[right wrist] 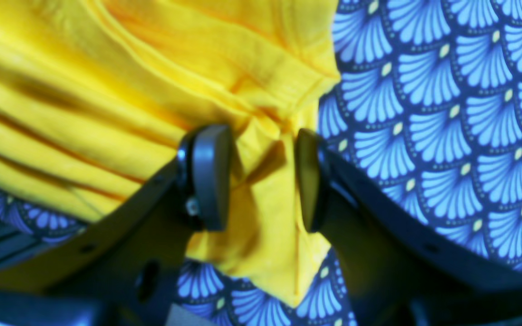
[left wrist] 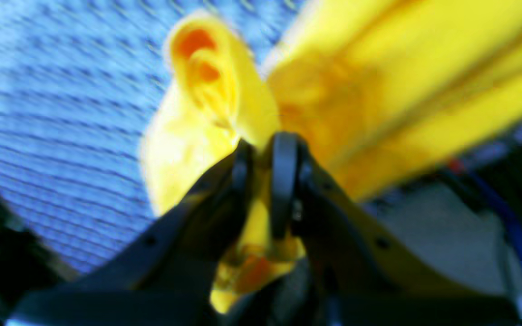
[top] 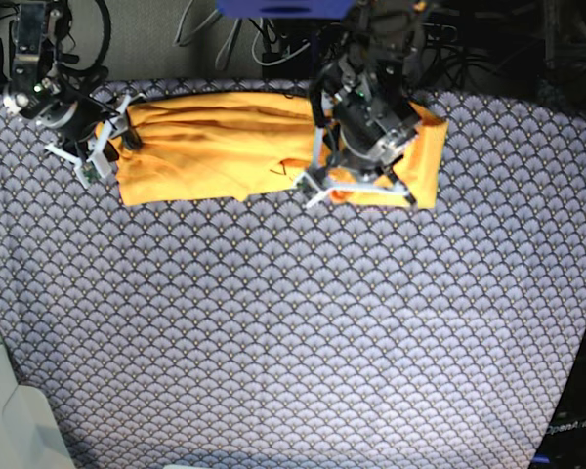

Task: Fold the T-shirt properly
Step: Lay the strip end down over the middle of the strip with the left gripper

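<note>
Two pincers work the T-shirt (top: 215,147), soft, creased yellow-orange cotton on the scallop-patterned cloth (top: 273,332): my left pincer (left wrist: 263,156) pinches a fold; my right pincer (right wrist: 263,176) spreads around a corner.

Only 1 piece of writing can be read: pale lettering (top: 567,427) at the lower right corner of the base view, on a dark surface just past the edge of the patterned cloth (top: 293,332). It appears to read "OpenArm", though the letters are small and faint. Neither wrist view shows any text, number or label, and no print or readable tag shows on the T-shirt (top: 215,147).
</note>
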Tool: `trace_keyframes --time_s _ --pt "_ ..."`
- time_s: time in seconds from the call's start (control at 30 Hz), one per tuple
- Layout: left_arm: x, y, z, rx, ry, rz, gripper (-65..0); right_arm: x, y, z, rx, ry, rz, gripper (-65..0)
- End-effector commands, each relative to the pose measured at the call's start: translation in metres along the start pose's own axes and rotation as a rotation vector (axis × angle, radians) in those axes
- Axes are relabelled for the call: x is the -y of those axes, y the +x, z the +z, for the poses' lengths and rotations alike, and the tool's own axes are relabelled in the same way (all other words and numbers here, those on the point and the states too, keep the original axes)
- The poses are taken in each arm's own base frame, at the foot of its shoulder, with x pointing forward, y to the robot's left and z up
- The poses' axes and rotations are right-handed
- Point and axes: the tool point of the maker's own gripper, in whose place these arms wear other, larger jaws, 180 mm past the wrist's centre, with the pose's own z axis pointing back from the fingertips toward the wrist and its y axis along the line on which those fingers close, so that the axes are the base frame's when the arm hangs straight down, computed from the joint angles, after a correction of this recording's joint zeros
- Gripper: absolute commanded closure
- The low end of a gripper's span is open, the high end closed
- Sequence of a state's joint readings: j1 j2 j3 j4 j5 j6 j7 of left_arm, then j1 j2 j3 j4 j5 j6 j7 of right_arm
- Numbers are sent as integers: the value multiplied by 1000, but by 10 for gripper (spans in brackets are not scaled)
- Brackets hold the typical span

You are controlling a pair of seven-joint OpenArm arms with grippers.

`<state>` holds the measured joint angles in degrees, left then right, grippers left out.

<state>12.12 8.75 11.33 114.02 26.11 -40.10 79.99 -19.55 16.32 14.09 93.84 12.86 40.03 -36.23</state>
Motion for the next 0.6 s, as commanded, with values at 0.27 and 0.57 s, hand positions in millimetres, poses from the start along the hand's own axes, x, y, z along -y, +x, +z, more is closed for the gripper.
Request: trace_keyframes --time_s 0.27,0.57 --pt "-17 -11 3 -32 55 40 0 4 7 3 21 -6 10 -255" --pt "5 15 6 54 -9 16 0 4 8 3 22 -6 11 -255"
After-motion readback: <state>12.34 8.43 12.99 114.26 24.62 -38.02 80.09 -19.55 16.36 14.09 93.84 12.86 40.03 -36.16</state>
